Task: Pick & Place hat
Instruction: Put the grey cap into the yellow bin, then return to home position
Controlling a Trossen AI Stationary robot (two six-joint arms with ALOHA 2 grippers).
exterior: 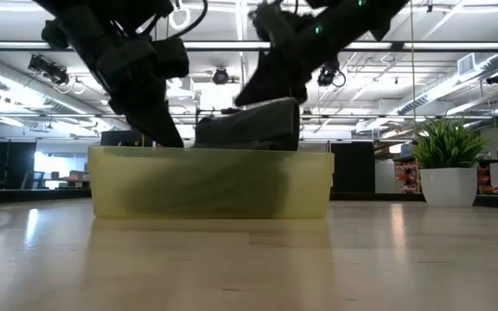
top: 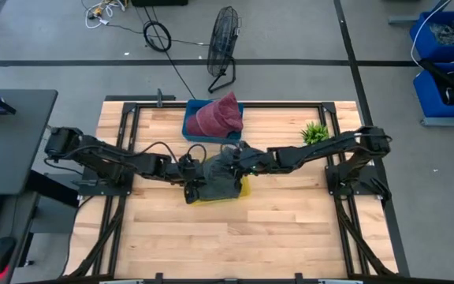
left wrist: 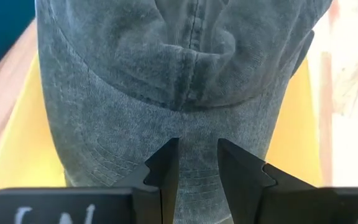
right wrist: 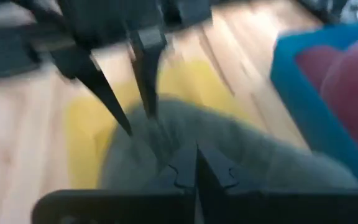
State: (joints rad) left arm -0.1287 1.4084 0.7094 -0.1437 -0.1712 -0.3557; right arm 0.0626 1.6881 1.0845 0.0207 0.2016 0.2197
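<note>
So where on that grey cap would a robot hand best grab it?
Probably the brim. The grey cap lies in the yellow bin with its flat brim toward the left hand, which already has its fingers narrowly apart at the brim's edge. A thin, stiff edge suits a pinch from that side, coming in low. The right hand looks shut on the soft crown, which bunches.

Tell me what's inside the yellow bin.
A grey cap fills the yellow bin, with both claws on it. Anything beneath the cap is hidden.
</note>
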